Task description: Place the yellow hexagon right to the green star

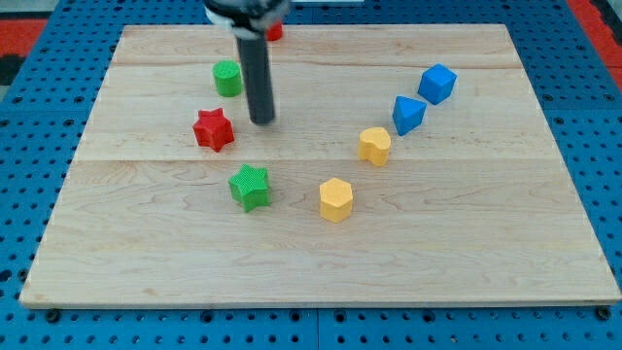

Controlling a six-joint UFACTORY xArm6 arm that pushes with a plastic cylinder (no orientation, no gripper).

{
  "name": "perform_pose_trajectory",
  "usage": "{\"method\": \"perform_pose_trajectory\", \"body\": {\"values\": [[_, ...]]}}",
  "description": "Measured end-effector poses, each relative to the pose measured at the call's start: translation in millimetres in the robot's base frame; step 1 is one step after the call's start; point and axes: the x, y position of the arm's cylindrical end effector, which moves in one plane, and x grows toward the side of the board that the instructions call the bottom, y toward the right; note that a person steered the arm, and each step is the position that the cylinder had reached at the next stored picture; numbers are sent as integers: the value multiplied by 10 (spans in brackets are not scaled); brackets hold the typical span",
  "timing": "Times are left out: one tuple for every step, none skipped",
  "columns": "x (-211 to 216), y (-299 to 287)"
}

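Note:
The yellow hexagon (335, 199) lies on the wooden board (466, 253) near its middle. The green star (251, 187) lies to the hexagon's left, with a gap between them. My tip (261, 121) touches the board above the green star and just right of the red star (213, 129). The tip touches no block. It is well up and left of the yellow hexagon.
A green cylinder (227, 78) sits left of the rod. A second yellow block (374, 146) lies up and right of the hexagon. Two blue blocks (408, 114) (437, 84) lie further up right. A red block (275, 30) is partly hidden behind the arm at the top edge.

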Motion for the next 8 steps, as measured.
{"method": "perform_pose_trajectory", "body": {"values": [[627,424],[689,771],[892,1075],[1227,1765],[1431,1380],[1431,872],[1434,551],[1580,938]]}}
